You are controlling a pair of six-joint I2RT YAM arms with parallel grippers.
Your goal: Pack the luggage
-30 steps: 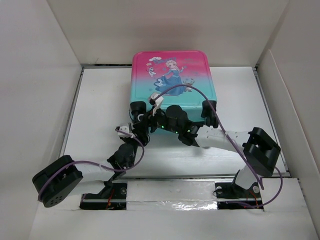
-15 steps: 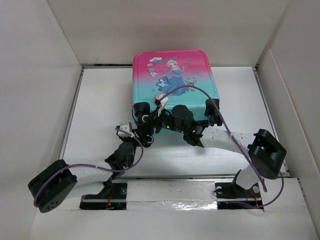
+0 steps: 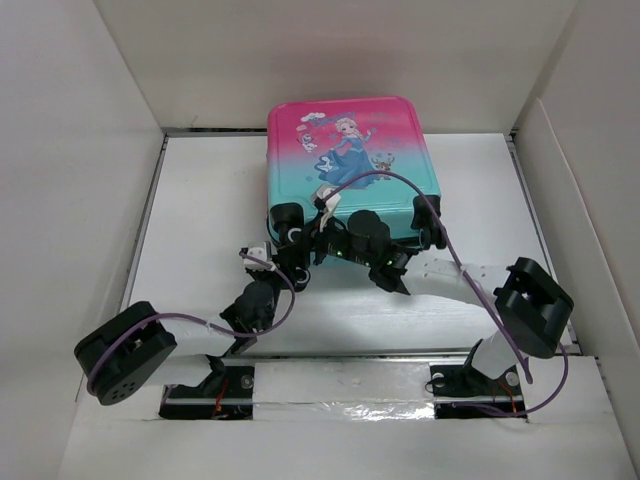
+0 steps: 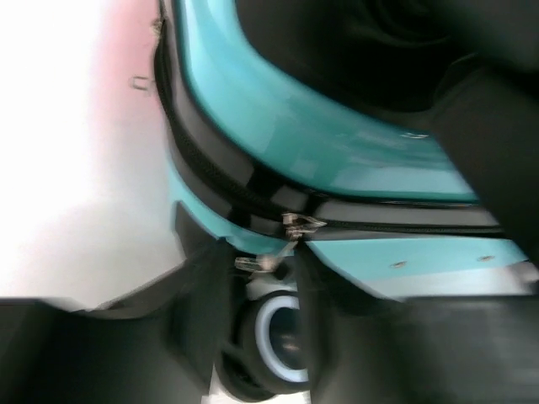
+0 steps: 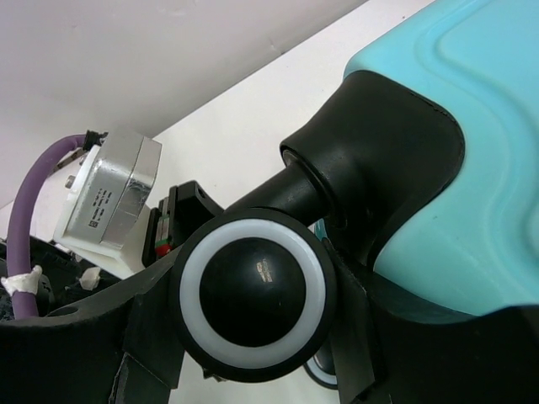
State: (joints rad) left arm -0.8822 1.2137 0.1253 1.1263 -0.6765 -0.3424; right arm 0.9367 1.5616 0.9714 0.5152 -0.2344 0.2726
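The luggage, pink-to-teal with a princess print, lies closed and flat at the back centre of the table. Both grippers are at its near left corner. My right gripper is shut on a black-and-white caster wheel, with one finger on each side of it. My left gripper is just below that corner with its fingers a little apart. In the left wrist view a zipper pull hangs between the fingertips. A second pull sits on the black zipper band, and a wheel is behind the fingers.
White walls enclose the table on the left, back and right. The other near wheel sticks out at the luggage's right corner. Purple cables loop over both arms. The left arm's elbow is at the near left.
The luggage has shifted slightly back and to the right. Both grippers have followed its near left corner. The left arm's elbow dipped and came back up.
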